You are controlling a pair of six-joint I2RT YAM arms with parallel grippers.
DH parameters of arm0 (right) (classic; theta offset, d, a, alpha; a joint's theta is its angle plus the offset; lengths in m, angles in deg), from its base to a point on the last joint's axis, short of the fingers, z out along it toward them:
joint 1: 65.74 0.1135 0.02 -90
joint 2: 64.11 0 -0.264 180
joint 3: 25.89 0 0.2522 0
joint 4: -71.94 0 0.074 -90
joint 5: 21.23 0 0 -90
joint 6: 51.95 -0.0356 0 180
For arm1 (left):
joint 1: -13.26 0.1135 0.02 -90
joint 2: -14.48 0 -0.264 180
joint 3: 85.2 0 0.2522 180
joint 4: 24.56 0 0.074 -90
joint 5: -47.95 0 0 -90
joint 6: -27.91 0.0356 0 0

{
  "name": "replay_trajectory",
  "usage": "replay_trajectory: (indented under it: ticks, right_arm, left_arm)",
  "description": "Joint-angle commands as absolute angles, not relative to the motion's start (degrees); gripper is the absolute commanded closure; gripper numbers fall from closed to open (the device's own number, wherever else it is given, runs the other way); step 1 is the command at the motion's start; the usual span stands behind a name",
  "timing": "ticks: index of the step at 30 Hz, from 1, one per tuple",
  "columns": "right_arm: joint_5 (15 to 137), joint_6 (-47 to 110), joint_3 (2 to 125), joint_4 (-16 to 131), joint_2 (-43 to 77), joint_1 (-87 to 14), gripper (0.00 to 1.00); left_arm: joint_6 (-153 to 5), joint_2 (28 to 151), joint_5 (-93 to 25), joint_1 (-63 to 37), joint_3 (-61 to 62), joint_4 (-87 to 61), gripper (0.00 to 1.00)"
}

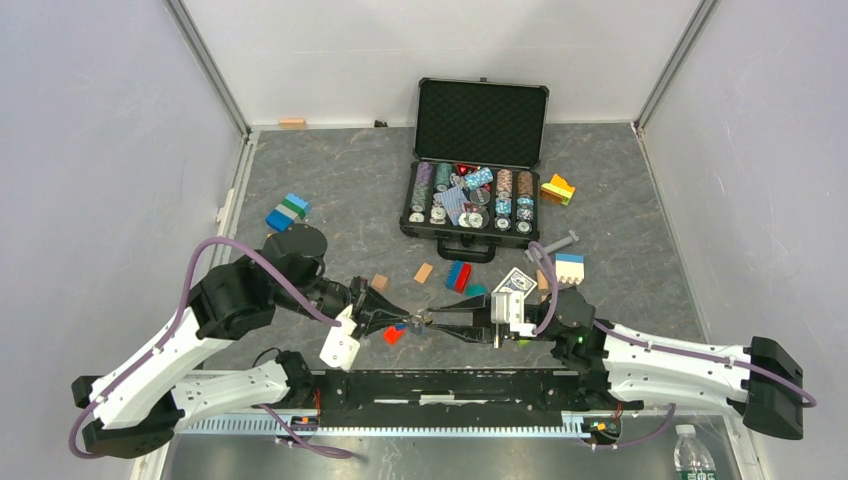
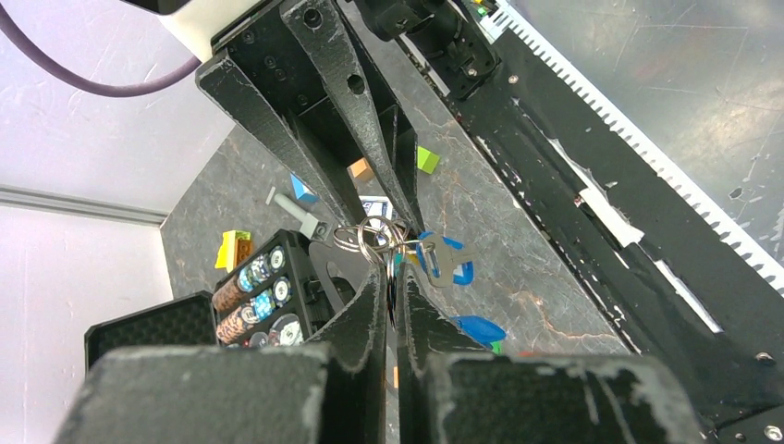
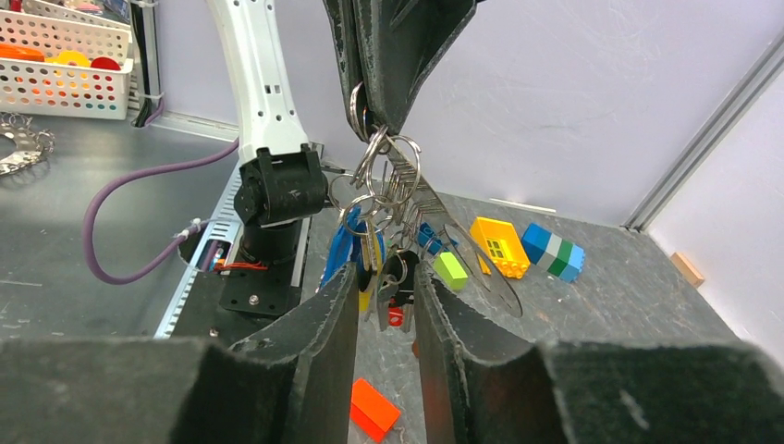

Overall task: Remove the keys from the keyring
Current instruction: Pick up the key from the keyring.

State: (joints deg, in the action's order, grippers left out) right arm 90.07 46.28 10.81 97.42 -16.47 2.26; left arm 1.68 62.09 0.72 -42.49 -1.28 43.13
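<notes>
The keyring [image 3: 374,155], a cluster of thin silver wire rings, hangs from my left gripper [image 3: 370,116], which is shut on it from above. The same rings [image 2: 370,236] show just past the left gripper [image 2: 395,277] tips in the left wrist view. Several keys [image 3: 381,264] dangle below the rings, with blue, yellow, red and black heads. My right gripper [image 3: 385,282] stands nearly shut around the hanging keys, with a finger on each side. A blue-headed key [image 2: 446,259] sticks out sideways. From above, both grippers meet tip to tip at the keys [image 1: 418,322] near the table's front.
An open black poker chip case [image 1: 480,88] stands at the back centre. Toy blocks lie scattered: a red one [image 1: 394,334] under the grippers, blue-green ones [image 1: 287,212] at the left, a yellow one [image 1: 558,189] at the right. An orange block [image 3: 374,410] lies below the right gripper's fingers.
</notes>
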Motion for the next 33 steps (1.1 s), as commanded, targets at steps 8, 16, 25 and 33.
replay_trajectory:
  ticks: [8, 16, 25, 33]
  right_arm:
    - [89.74, 45.7, 12.04, 100.89, -15.12, 3.25, 0.68]
    - [91.47, 45.17, 12.31, 101.76, -14.69, 3.67, 0.64]
    - [91.83, 44.6, 12.65, 102.87, -14.08, 3.95, 0.68]
    - [90.96, 44.8, 13.29, 100.46, -13.75, 4.13, 0.83]
  left_arm:
    - [3.23, 62.11, 3.95, -42.71, 1.26, 41.33, 0.98]
    - [3.06, 62.3, 4.36, -42.72, 1.25, 41.32, 0.98]
    - [2.88, 62.69, 4.62, -42.67, 1.51, 41.32, 0.98]
    - [2.88, 62.54, 4.32, -42.71, 1.34, 41.32, 0.98]
